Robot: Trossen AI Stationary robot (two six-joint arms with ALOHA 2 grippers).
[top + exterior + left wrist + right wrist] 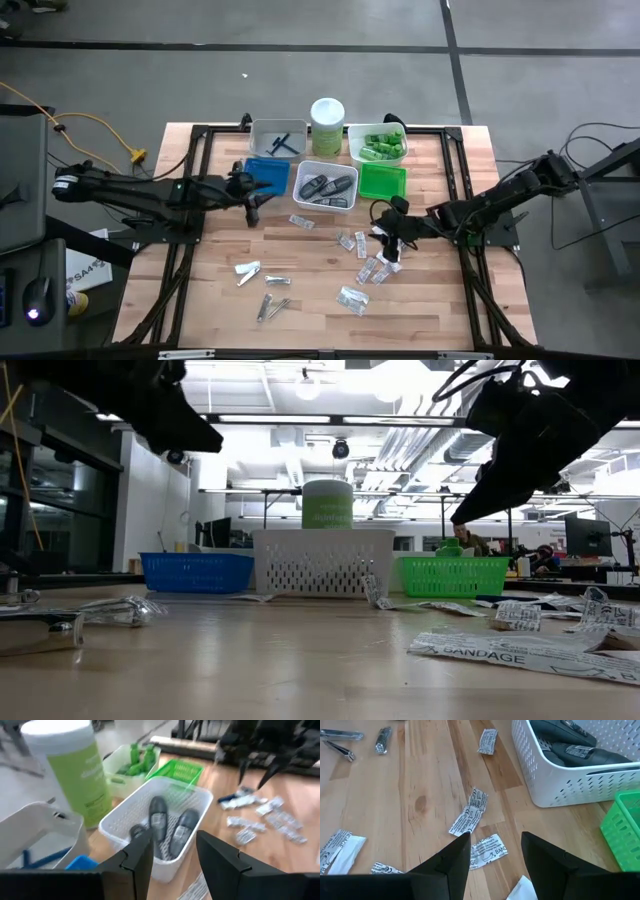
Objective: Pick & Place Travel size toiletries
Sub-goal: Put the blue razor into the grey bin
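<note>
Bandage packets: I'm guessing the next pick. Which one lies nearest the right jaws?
The bandage packet showing between the right gripper fingers, printed side up; the other packets lie farther off.

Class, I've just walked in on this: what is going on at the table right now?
A two-armed robot is sorting travel toiletries into trays. The right pincer hovers open over the bandage packets scattered on the wood, holding nothing. The left pincer, also open and empty, hangs near the white tray that holds dark oval cases. Green tubes sit in a pale tray, and metal clippers lie loose on the table.
</note>
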